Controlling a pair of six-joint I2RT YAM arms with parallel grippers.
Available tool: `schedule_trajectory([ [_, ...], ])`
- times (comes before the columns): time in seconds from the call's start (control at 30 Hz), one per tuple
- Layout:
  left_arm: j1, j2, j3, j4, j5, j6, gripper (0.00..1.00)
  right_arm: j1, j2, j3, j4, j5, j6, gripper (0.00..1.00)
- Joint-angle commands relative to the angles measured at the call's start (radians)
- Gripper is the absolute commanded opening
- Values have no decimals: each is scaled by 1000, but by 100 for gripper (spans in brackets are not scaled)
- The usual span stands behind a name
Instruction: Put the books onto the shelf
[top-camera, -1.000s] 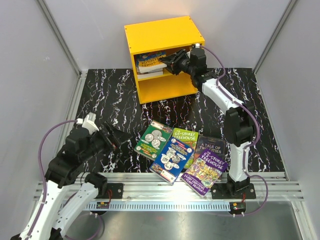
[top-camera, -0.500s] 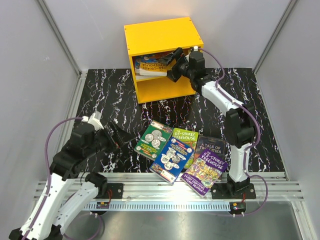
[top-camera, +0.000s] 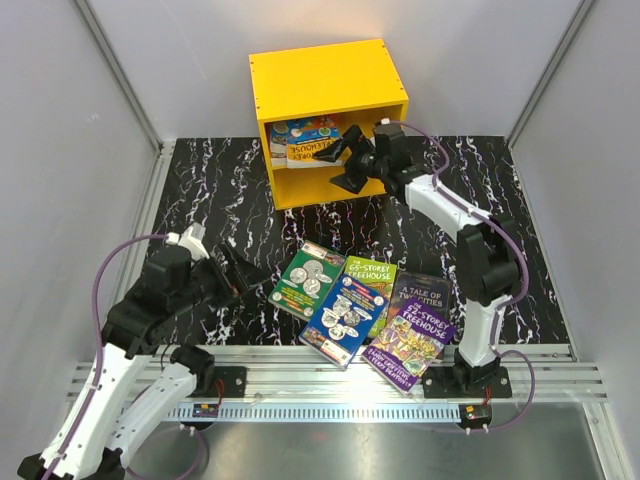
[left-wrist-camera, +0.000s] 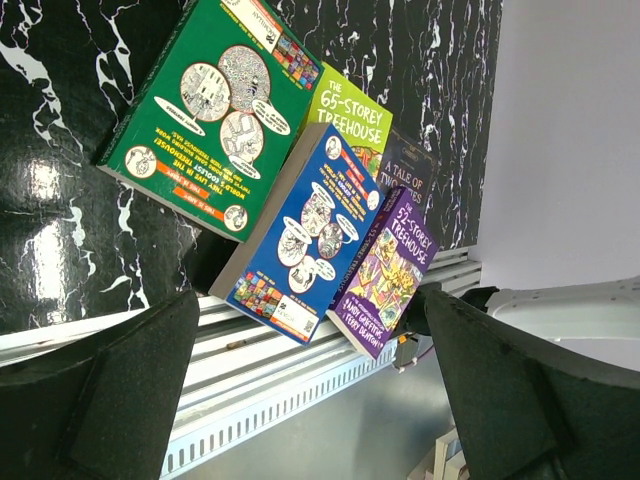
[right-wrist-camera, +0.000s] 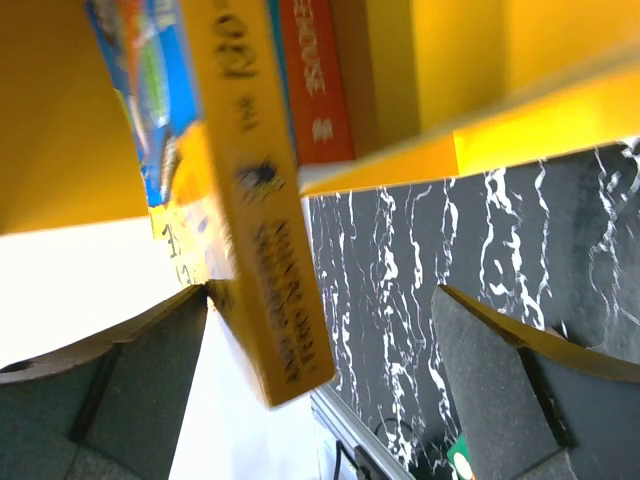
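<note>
Yellow shelf (top-camera: 325, 75) holds some books (top-camera: 305, 135), the right hand (top-camera: 340, 165) spread, seemingly empty, at its mouth; next the right hand must push in the book that still sticks out.

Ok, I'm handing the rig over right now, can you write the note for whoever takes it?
Left fingers: open, empty, hovering beside the loose books.
Right fingers: open, at the mouth of the shelf, upper compartment, next to the shelved books.
Done: some books are in the upper compartment; count unclear.
Left: five on the table, overlapping: green book, blue book, lime book, dark book, purple book.
</note>
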Motion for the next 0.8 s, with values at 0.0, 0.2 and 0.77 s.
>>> schedule_trajectory([
  [0.0, 3, -14, 39, 5, 34, 3, 97, -17, -109, -71, 51, 43, -42, 100],
  [0.2, 3, -24, 39, 2, 33, -13, 97, -28, -122, -70, 142, -24, -12, 100],
  [0.77, 3, -56, 51, -41, 22, -32, 95, -77, -238, -151, 164, 25, 15, 90],
])
